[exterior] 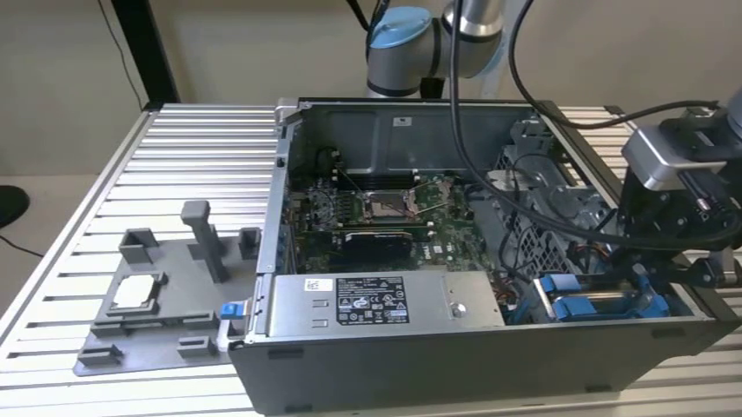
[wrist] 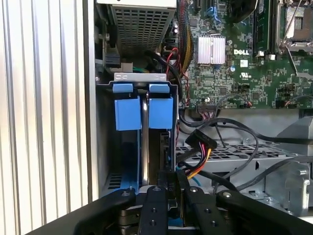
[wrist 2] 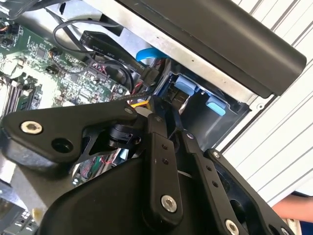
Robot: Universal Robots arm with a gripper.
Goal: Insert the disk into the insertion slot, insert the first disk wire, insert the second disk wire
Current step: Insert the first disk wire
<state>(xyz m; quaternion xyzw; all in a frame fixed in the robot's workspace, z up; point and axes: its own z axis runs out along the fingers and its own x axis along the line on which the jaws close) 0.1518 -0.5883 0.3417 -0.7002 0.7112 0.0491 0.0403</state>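
Silver-grey tubular arm [exterior: 475,22] with a light blue joint cap [exterior: 400,35] at the exterior view's top, draped in black cables [exterior: 454,87], ending in a matte black gripper [wrist: 171,177] of flat linkage bars [wrist 2: 159,161] pinned with silver hex screws [wrist 2: 168,203].

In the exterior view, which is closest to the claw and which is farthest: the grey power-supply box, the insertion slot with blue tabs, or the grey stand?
From the claw, at the exterior view's right:
1. The insertion slot, just beside the claw, in a corner of the case.
2. The power-supply box, along the near wall, mid-view.
3. The grey stand, outside the case, at the exterior view's left.
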